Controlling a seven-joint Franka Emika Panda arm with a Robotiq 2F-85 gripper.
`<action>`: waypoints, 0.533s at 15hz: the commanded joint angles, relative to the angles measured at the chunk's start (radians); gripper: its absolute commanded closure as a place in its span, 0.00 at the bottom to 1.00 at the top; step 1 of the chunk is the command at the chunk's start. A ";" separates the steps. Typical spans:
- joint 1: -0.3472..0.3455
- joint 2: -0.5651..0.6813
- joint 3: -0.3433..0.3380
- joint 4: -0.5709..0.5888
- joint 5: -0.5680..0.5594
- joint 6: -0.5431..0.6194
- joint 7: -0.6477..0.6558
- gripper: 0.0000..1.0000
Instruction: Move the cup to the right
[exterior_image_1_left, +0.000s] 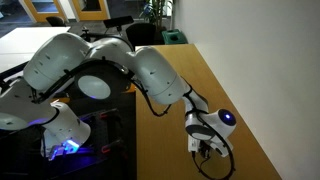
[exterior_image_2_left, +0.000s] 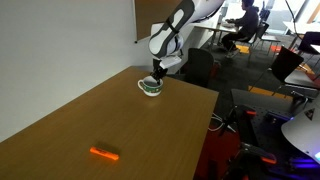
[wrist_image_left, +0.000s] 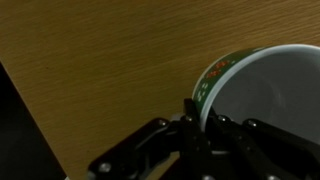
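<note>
A small orange object (exterior_image_2_left: 104, 153) was pictured lying in the foreground of the wooden table (exterior_image_2_left: 60, 125) in an exterior view, well apart from the work. Farther along, near the table's far end and close to its edge, the cup (exterior_image_2_left: 150, 87) was seen standing upright on the wood, with the gripper (exterior_image_2_left: 154, 77) poised directly on top of it. In the wrist view the fingers (wrist_image_left: 192, 112) were shown drawn together on the cup's wall, one outside the rim and one inside. The grasp was judged to be made, and the carry to the right already done. The cup was not seen lifted clear, so only letting go and backing away were left to do. The cup was shown as short, wide and white, with a green band flecked with red under the rim. Beyond it, the white Franka arm (exterior_image_2_left: 185, 18) was seen arching in from an office of dark chairs (exterior_image_2_left: 203, 66).
</note>
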 joint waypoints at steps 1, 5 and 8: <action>0.009 0.002 -0.012 0.042 0.011 -0.046 0.023 0.97; 0.009 -0.001 -0.009 0.037 0.013 -0.034 0.020 0.81; 0.014 -0.010 -0.010 0.030 0.010 -0.020 0.019 0.63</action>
